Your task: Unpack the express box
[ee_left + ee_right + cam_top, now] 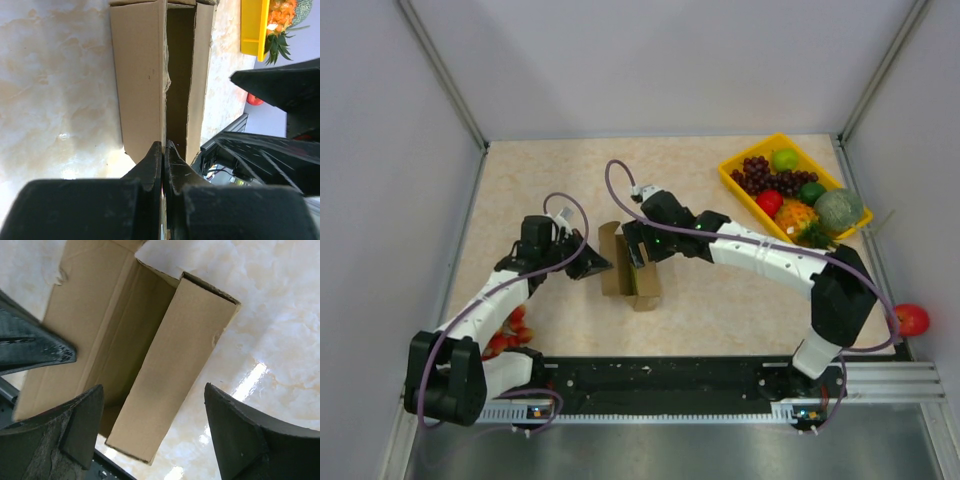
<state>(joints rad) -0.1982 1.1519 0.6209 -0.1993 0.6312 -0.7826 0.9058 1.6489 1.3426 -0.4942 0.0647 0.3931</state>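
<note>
Far left on the desk (720, 300), partly under the left arm, sit some small red items, too hidden to name. Left gripper (603, 266) is pressed together at the left side of the express box (630, 268); in the left wrist view its tips meet right at the near edge of a cardboard flap, but I can't tell if the flap is actually pinched between them.

Express box sits mid-desk between the two arms, standing on a side with one end open. Both wrist views look into the cavity: dark, nothing visible inside as far as the views reach.

Right gripper (150, 430) is spread wide, straddling the box's long side panel, one finger (240, 435) clear of the cardboard on the desk side, the other at the box opening. Not gripping anything.

Far right: yellow tray (740, 183) with grapes, a lime, a pineapple and other fruit, well apart from the box. A red fruit (912, 319) lies off the right desk edge.

Status, my read: flaps open, box still holds a green item, seen from the top view. Left to do: take out the item inside and let go of the box.
</note>
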